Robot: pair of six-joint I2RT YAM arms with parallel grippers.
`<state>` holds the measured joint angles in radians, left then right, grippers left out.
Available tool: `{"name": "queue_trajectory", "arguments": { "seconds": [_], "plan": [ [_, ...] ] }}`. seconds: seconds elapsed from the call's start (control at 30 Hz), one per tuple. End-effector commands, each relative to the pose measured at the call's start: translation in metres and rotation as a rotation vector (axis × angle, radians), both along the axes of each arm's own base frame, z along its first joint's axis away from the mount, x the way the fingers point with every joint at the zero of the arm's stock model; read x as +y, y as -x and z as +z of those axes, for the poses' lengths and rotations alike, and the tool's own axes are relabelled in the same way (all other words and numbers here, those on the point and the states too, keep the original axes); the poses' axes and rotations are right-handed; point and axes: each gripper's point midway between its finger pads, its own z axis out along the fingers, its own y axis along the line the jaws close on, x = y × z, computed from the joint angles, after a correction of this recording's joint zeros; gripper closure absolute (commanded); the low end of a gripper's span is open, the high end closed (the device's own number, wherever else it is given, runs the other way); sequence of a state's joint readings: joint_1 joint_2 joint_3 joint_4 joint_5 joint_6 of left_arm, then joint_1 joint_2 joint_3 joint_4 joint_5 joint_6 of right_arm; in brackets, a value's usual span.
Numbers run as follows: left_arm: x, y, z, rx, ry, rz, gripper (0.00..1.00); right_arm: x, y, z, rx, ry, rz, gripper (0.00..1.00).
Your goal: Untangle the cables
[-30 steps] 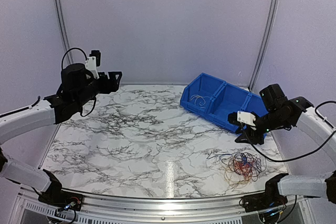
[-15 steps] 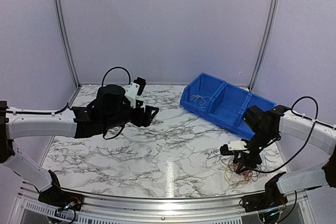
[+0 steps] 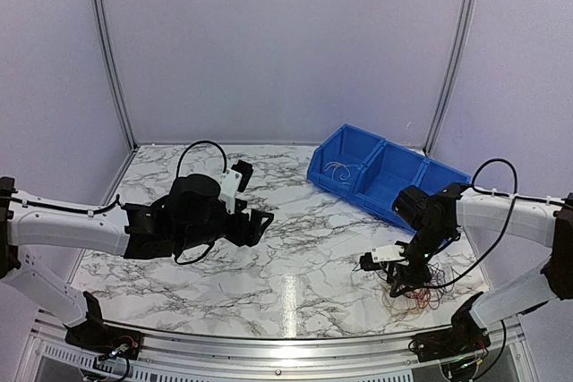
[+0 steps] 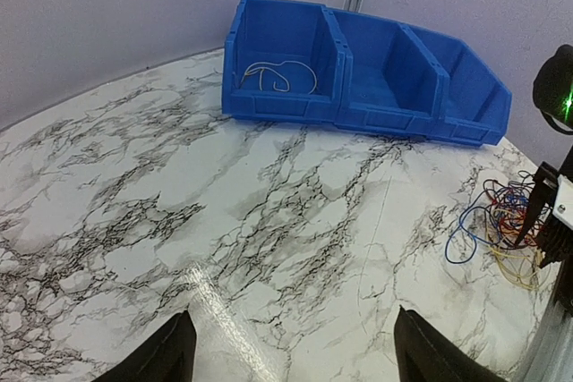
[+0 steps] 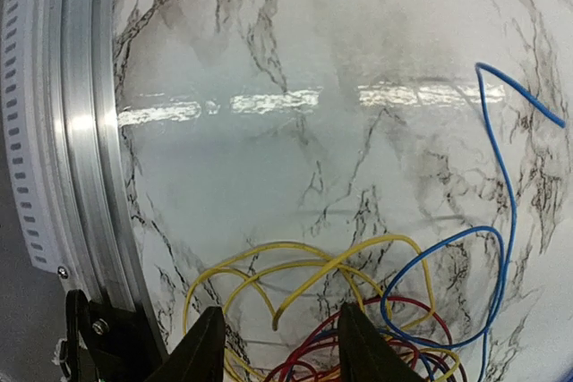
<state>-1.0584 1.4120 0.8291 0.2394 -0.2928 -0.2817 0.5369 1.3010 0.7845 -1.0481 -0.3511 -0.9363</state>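
The cables (image 3: pixel 417 287) lie in a loose tangle of red, blue and yellow loops on the marble table at the front right. My right gripper (image 3: pixel 401 278) points down into the tangle's left side. In the right wrist view the gripper (image 5: pixel 279 333) is open. A yellow cable end (image 5: pixel 277 318) and red loops (image 5: pixel 385 328) lie between its fingers, not pinched. My left gripper (image 3: pixel 260 221) hovers well above the table's middle, open and empty (image 4: pixel 291 333). The left wrist view shows the tangle (image 4: pixel 498 221) far to the right, beside the right gripper (image 4: pixel 548 221).
A blue three-compartment bin (image 3: pixel 421 187) stands at the back right, also in the left wrist view (image 4: pixel 376 112). A pale wire (image 4: pixel 276 76) is coiled in its left compartment. The table's metal front rail (image 5: pixel 82 131) runs close to the tangle.
My left arm swung down from the far left toward the table's middle. My right gripper dropped from beside the bin into the tangle of cables.
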Motion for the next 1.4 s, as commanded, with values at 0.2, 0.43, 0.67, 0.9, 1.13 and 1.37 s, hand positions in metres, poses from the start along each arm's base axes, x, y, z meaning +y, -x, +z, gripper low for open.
{"name": "queue_trajectory", "arguments": {
  "seconds": [0.2, 0.43, 0.67, 0.9, 1.13, 1.37],
  "plan": [
    [-0.009, 0.010, 0.007, -0.016, 0.031, -0.008, 0.21, 0.016, -0.024, 0.003, -0.042, -0.015, -0.064, 0.77],
    [-0.026, 0.013, 0.002, -0.030, -0.003, -0.042, 0.21, 0.018, -0.017, 0.001, 0.016, -0.021, -0.064, 1.00],
    [-0.057, 0.040, 0.011, -0.127, -0.006, -0.192, 0.21, 0.042, -0.014, 0.066, -0.025, -0.203, 0.007, 1.00],
    [-0.101, 0.084, 0.036, -0.229, 0.093, -0.425, 0.24, 0.057, -0.008, 0.126, -0.064, -0.345, 0.053, 1.00],
    [-0.149, 0.113, 0.061, -0.341, 0.205, -0.536, 0.26, 0.064, -0.004, 0.158, -0.083, -0.429, 0.067, 1.00],
    [-0.187, 0.117, 0.060, -0.393, 0.217, -0.564, 0.28, 0.066, 0.002, 0.169, -0.079, -0.470, 0.076, 1.00]
  ]
}}
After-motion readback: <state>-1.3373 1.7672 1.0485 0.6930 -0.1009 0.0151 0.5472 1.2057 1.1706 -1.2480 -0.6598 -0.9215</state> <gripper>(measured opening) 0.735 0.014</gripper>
